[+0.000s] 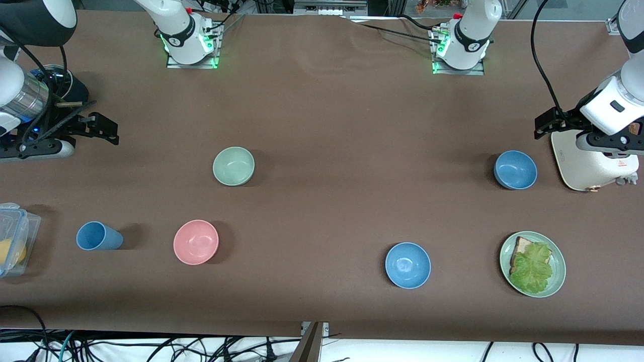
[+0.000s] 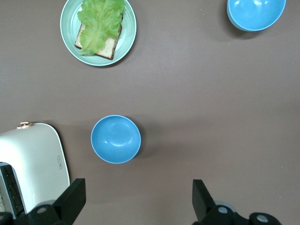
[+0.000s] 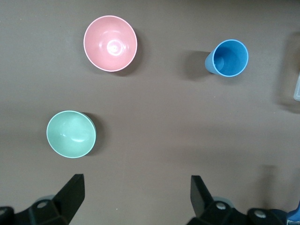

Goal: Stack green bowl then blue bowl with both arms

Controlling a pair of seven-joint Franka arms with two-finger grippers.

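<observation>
The green bowl sits upright on the brown worktop, toward the right arm's end and about midway between the robots' edge and the camera's edge. A pink bowl lies nearer the camera's edge, with a blue cup standing upright beside it, closer to the right arm's end.

Two blue bowls stand toward the left arm's end. The blue bowl beside the white toaster looks the duller one, though the tones are close. The other blue bowl is near the camera's edge, beside a green plate of bread and lettuce.

The right tool hangs at the right arm's end, its fingers spread wide. The left tool hangs over the toaster at the left arm's end, likewise spread. Neither holds anything.
</observation>
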